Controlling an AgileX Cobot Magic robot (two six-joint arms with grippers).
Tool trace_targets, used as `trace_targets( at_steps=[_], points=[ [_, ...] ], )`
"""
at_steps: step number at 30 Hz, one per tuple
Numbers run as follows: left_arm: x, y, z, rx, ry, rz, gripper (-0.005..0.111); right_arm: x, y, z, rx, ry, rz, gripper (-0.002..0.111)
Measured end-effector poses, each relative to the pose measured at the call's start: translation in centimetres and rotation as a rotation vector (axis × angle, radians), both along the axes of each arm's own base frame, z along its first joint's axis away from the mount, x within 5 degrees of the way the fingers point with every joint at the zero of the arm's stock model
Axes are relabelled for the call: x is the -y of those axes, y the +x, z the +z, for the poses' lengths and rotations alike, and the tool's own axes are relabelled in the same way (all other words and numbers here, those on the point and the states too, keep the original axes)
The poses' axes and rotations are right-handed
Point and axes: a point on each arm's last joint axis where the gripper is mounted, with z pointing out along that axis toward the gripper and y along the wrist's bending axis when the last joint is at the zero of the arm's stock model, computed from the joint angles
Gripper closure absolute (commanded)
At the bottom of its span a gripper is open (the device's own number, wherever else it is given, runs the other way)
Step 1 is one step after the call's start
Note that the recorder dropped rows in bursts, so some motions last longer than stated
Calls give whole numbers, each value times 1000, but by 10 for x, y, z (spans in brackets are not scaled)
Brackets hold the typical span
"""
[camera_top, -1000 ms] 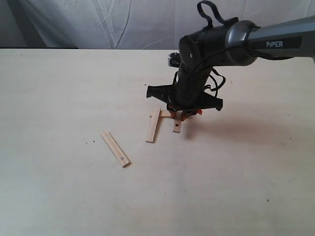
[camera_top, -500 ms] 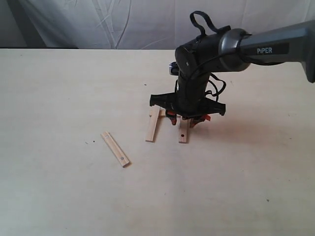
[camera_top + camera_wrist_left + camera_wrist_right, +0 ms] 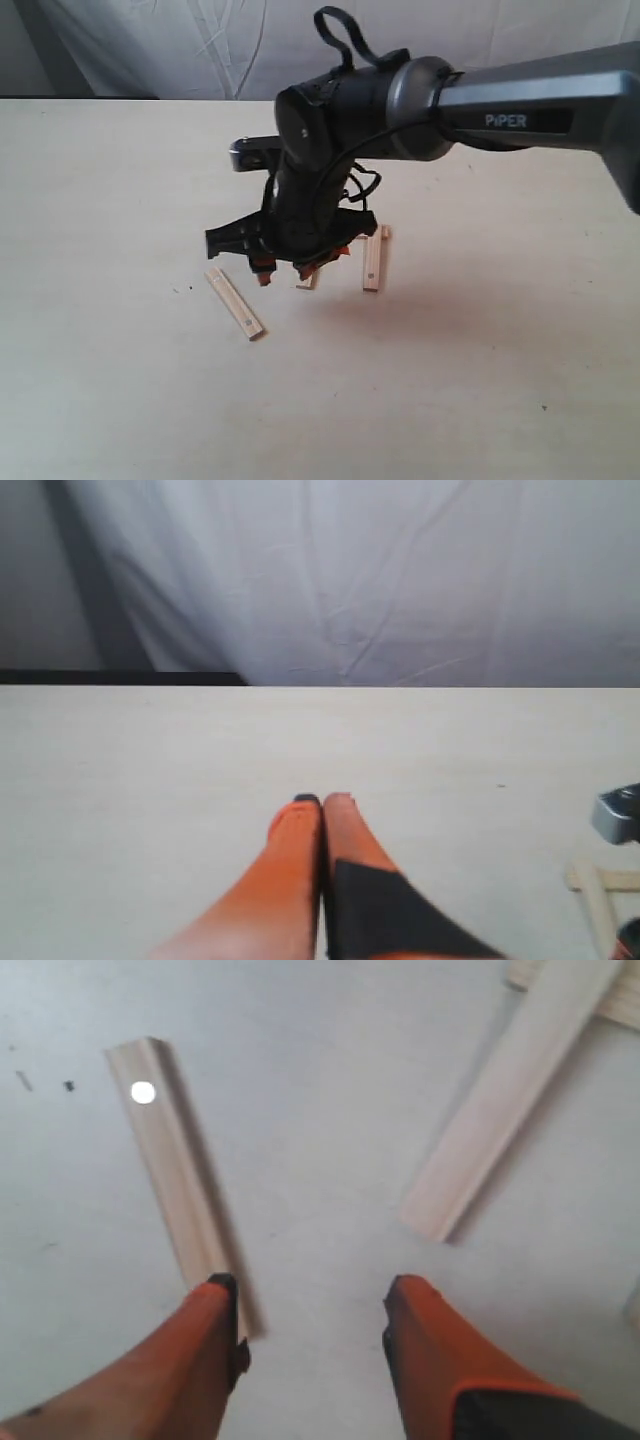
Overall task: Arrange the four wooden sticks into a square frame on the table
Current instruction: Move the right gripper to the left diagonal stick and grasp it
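Note:
A lone wooden stick (image 3: pixel 235 303) lies on the table (image 3: pixel 110 200) at the left, with a dot near its end. My right gripper (image 3: pixel 283 271) hovers open just right of it, nothing between its fingers. In the right wrist view the open gripper (image 3: pixel 312 1305) has this stick (image 3: pixel 180 1185) beside one fingertip. A second stick (image 3: pixel 510 1100) lies further off, its end (image 3: pixel 306 283) peeking out under the gripper. A third stick (image 3: pixel 374 259) lies to the right. The fourth is mostly hidden; an end (image 3: pixel 622 1000) shows. My left gripper (image 3: pixel 322 802) is shut and empty over bare table.
A white cloth backdrop (image 3: pixel 200 50) hangs behind the table's far edge. The right arm (image 3: pixel 500 95) reaches in from the right across the middle. In the left wrist view, stick ends (image 3: pixel 600 905) show at the frame's corner.
The right gripper let go of the stick it set down at the right, rose, and swung left to hover beside the lone stick. That placed stick now lies uncovered.

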Motion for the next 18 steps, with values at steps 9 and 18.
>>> trace_targets(
  at_steps=[9, 18],
  points=[
    [-9, -4, -8, -89, -31, 122, 107, -44, 2, -9, 25, 3, 132, 62],
    [-9, -5, -9, -109, -47, 119, 107, -59, 1, -42, -8, -45, 176, 62]
  ],
)
